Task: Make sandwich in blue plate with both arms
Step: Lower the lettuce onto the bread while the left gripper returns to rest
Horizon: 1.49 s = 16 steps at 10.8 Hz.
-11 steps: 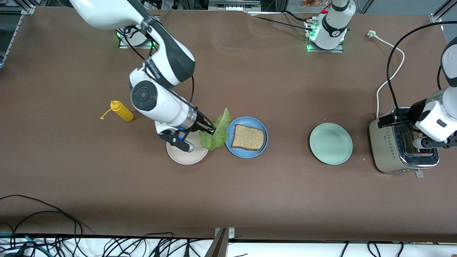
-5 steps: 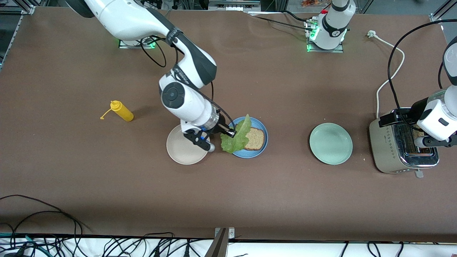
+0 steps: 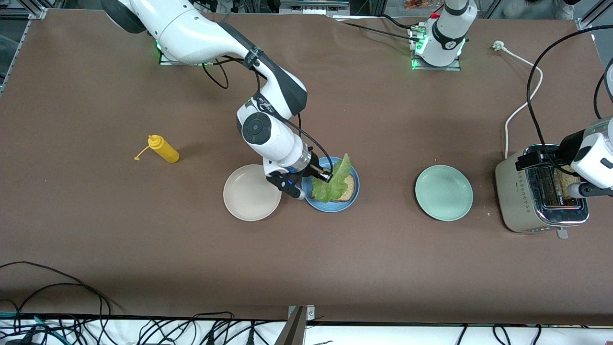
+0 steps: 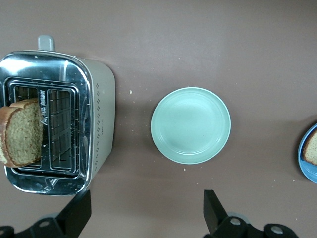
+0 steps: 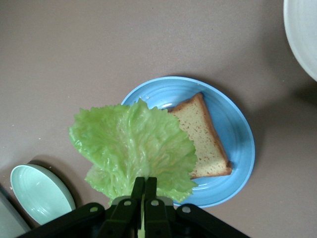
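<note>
The right gripper (image 3: 327,177), fingers pinching the lettuce leaf (image 3: 335,181), hung over the bread slice (image 3: 348,188) on the blue plate (image 3: 352,200), next needing lowering and release, while the left gripper (image 4: 143,218) waited, fingers spread, over the toaster (image 3: 536,201).

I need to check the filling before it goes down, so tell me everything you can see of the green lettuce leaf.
The ruffled, pale green lettuce leaf is whole, with a lighter central rib and crinkled edges. It hangs in the air, pinched at its stem end by the shut black fingers of the right gripper, over the brown bread slice on the round blue plate.
</note>
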{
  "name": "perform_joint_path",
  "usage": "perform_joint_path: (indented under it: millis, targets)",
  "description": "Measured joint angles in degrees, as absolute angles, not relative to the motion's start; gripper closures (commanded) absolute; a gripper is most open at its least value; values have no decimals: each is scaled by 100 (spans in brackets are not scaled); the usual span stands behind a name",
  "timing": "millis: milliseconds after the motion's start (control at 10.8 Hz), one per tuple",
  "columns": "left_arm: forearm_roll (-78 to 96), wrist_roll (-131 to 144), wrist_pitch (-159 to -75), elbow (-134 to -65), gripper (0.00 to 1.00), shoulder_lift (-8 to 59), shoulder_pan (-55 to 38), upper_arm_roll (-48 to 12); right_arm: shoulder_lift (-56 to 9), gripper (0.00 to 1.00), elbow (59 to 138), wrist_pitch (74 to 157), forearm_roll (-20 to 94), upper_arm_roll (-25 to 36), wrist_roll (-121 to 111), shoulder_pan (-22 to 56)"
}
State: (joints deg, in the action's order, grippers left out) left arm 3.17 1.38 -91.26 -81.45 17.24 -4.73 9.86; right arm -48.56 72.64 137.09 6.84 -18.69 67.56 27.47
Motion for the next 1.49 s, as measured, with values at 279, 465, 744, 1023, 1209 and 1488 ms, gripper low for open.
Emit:
perform_joint_path:
  millis: [279, 465, 744, 1023, 1209, 1488]
  targets:
    - [317, 138, -9123, -8145, 0, 1709, -449, 985, -5022, 100, 7263, 13919, 512, -1864, 6756, 2779]
    - [317, 138, -9123, -8145, 0, 1706, -449, 985, -5156, 100, 7263, 14128, 462, -1862, 6756, 2815]
    - [317, 140, -9122, -8143, 0, 1655, -453, 965, -5343, 100, 7264, 14237, 395, -1857, 6757, 2861]
    - [317, 142, -8943, -8130, 0, 1530, -491, 902, -5457, 100, 7265, 14247, 387, -1855, 6757, 2862]
    - [317, 219, -8636, -8128, 0, 1429, -523, 874, -5473, 100, 7264, 14248, 386, -1855, 6757, 2865]
    - [319, 389, -8514, -8128, 0, 1345, -589, 848, -5500, 35, 7265, 14251, 367, -1855, 6756, 2866]
